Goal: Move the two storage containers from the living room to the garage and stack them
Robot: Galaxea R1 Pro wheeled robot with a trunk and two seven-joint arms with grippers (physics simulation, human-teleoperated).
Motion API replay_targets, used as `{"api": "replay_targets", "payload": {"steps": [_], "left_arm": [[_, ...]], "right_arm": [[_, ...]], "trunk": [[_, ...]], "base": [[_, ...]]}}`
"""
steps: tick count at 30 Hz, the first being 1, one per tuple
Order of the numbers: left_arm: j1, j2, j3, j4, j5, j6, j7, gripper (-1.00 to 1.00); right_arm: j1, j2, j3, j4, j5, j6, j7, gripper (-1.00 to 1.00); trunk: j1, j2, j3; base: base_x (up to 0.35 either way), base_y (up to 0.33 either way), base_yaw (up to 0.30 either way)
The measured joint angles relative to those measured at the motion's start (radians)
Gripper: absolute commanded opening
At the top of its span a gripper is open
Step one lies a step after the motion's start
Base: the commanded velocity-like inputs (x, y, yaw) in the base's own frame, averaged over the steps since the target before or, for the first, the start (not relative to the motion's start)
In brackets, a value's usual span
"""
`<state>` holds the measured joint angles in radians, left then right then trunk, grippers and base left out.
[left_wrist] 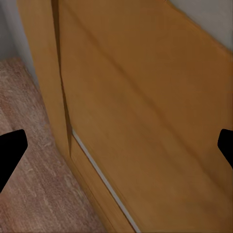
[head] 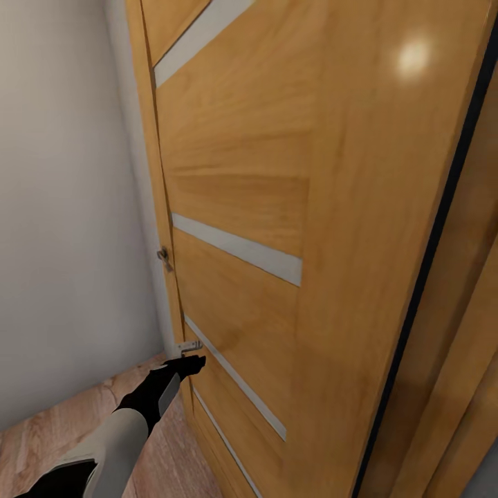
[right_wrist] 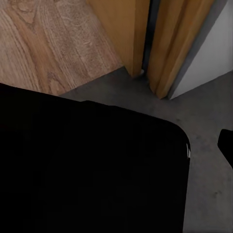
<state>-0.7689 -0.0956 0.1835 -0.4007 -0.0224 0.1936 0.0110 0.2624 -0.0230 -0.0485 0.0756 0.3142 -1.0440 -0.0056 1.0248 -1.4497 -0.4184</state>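
- The garage's orange-brown wooden door (head: 277, 228) with pale stripes is standing ajar, its edge by the dark grey concrete floor (right_wrist: 204, 121).
- The black left gripper (head: 196, 361), fingers spread apart, is reaching near the door's bottom.
- The right gripper: cannot tell.

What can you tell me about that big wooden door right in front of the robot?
The door is orange-brown wood with a smooth, slightly glossy face that catches a spot of light. Thin pale strips run slantwise across it. It stands upright beside a plain pale wall, with a metal handle and a lock on its edge there. The left gripper reaches to its lower part near the handle; actual contact is hard to judge. Wood plank flooring runs to its foot.
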Motion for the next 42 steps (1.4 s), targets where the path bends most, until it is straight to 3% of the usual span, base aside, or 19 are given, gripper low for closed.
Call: {"api": "replay_targets", "payload": {"steps": [38,42], "left_arm": [[0.0,0.0,0.0,0.0,0.0,0.0,0.0,1.0],[0.0,0.018,-0.002,0.002,0.0,0.0,0.001,1.0]], "right_arm": [[0.0,0.0,0.0,0.0,0.001,0.0,-0.001,1.0],[0.0,0.0,0.0,0.0,0.001,0.0,-0.001,1.0]], "trunk": [[0.0,0.0,0.0],[0.0,0.0,0.0]], "base": [[0.0,0.0,-0.002],[0.0,0.0,-0.154]]}}
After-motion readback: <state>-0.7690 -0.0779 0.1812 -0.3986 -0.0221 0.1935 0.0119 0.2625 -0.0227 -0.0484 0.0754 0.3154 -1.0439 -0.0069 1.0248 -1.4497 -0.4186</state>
